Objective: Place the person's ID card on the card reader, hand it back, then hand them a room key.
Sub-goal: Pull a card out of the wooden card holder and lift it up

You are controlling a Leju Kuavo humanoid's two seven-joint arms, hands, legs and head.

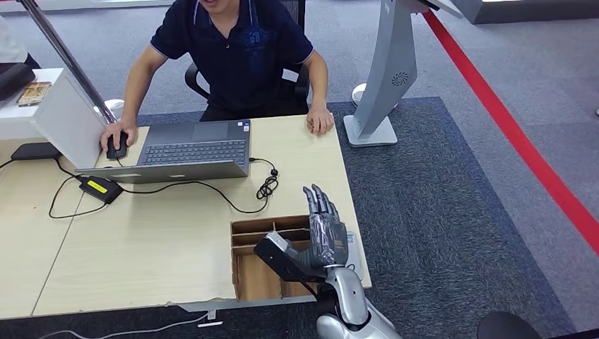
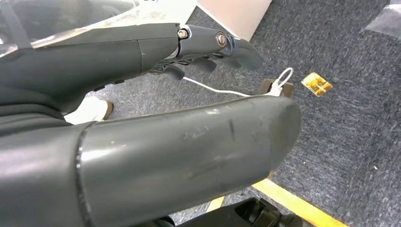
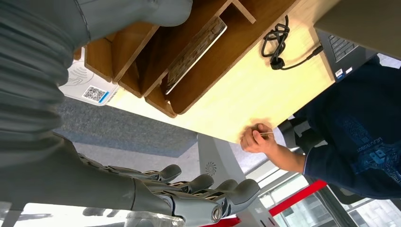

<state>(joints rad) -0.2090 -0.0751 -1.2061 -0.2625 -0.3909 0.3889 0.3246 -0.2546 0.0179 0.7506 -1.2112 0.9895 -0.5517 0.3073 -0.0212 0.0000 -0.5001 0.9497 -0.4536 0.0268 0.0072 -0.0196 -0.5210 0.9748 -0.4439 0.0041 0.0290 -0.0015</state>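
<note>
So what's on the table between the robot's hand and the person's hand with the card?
Nothing: in the head view, bare table lies between the right hand and the person's hand.

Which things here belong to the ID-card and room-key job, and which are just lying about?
Job:
right hand, empty, by the wooden organiser
card in one compartment
white card reader
person's hand, pinching something thin

Lying about:
laptop
mouse
coiled cable
black adapter

The right hand [image 1: 323, 227] is raised with fingers [image 1: 318, 201] straight, apart and empty, while the left hand [image 2: 156, 94] hangs with fingers [image 2: 208, 45] extended, holding nothing.
</note>
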